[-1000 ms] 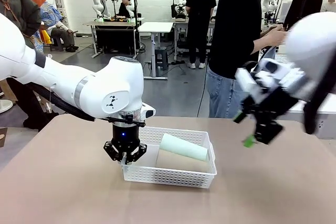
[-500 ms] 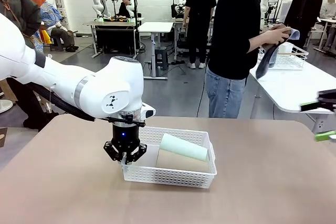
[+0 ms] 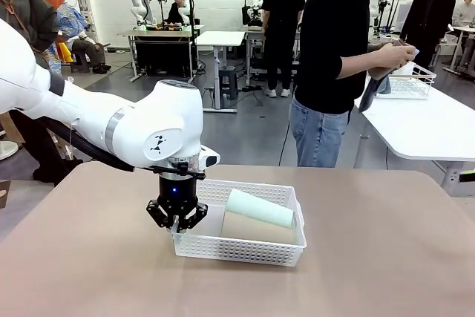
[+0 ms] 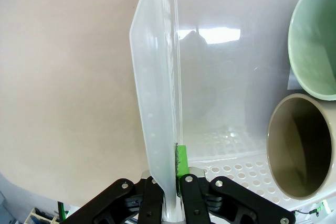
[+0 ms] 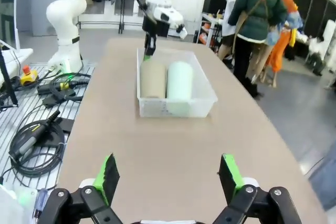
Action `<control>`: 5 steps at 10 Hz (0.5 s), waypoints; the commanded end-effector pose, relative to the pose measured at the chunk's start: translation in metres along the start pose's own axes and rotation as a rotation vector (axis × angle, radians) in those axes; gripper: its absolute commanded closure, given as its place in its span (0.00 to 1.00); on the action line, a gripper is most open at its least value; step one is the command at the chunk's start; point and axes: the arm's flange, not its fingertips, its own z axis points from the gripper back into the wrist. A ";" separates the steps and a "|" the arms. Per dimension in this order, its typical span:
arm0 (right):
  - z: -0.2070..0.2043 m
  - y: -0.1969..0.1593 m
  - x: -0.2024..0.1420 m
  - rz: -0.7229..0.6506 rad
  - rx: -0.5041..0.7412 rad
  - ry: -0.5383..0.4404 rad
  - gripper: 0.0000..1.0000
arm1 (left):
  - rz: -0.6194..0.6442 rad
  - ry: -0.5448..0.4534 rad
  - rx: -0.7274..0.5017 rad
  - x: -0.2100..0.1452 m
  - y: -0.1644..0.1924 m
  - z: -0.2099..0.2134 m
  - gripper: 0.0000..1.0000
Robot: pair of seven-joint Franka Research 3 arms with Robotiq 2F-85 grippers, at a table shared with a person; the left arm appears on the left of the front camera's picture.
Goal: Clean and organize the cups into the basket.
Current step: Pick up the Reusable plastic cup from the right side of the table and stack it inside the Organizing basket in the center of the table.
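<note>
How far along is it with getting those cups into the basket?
Done: a mint green cup and a tan cup lie side by side in the white basket. In hand: the left fingers are shut on the basket's side wall; the right fingers are open, holding nothing. Left: the person's hands hold a cloth and something else, possibly another cup.

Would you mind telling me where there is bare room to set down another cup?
Inside the basket, the floor between the wall pinched by the left gripper and the mouths of the tan cup and mint cup is bare; they crowd the rest. The table right of it is bare.
</note>
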 end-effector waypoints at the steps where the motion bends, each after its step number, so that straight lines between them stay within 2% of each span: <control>1: 0.001 -0.023 -0.007 -0.009 0.019 -0.019 0.00 | -0.002 0.001 0.004 0.000 0.000 -0.001 1.00; 2: -0.004 -0.025 -0.002 0.016 0.030 -0.046 0.00 | -0.002 0.001 0.004 0.000 0.000 -0.001 1.00; 3: -0.004 -0.010 -0.013 -0.024 0.017 0.003 0.00 | -0.002 0.001 0.004 0.000 0.000 -0.001 1.00; 5: -0.004 -0.010 -0.013 -0.024 0.017 0.003 0.00 | -0.002 0.001 0.004 0.000 0.000 -0.001 1.00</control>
